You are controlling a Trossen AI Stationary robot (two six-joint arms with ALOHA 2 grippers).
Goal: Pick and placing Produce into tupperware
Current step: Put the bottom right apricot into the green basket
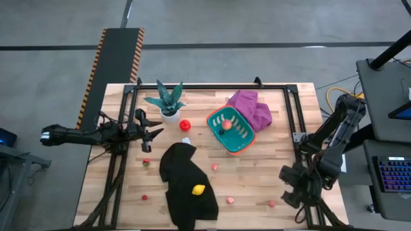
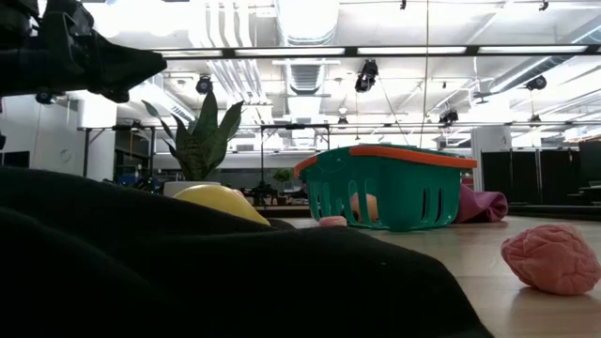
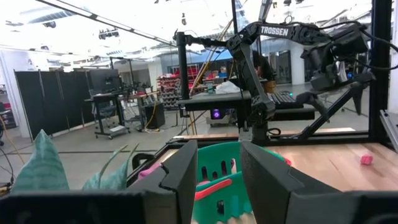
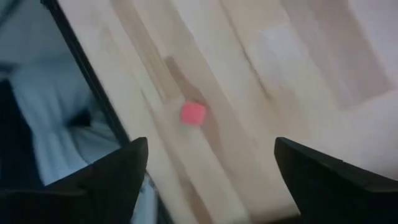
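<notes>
The teal tupperware [image 1: 232,130] with an orange rim stands on the table right of centre and holds one pink-orange piece of produce [image 1: 226,124]. A red piece [image 1: 185,125] lies left of it. A yellow piece [image 1: 198,190] lies on a black cloth [image 1: 186,186]. Small pink pieces [image 1: 230,200] [image 1: 271,204] lie near the front edge. My left gripper [image 1: 154,133] is open and empty, above the table's left part and pointing toward the tupperware [image 3: 214,171]. My right gripper [image 1: 288,194] is open and empty, over a pink piece [image 4: 193,114] at the front right.
A potted green plant [image 1: 168,101] stands at the back, left of the tupperware. A purple cloth [image 1: 252,108] lies against the tupperware's far right side. More small pieces [image 1: 146,162] [image 1: 145,197] lie at the front left. A black frame [image 1: 289,90] borders the table.
</notes>
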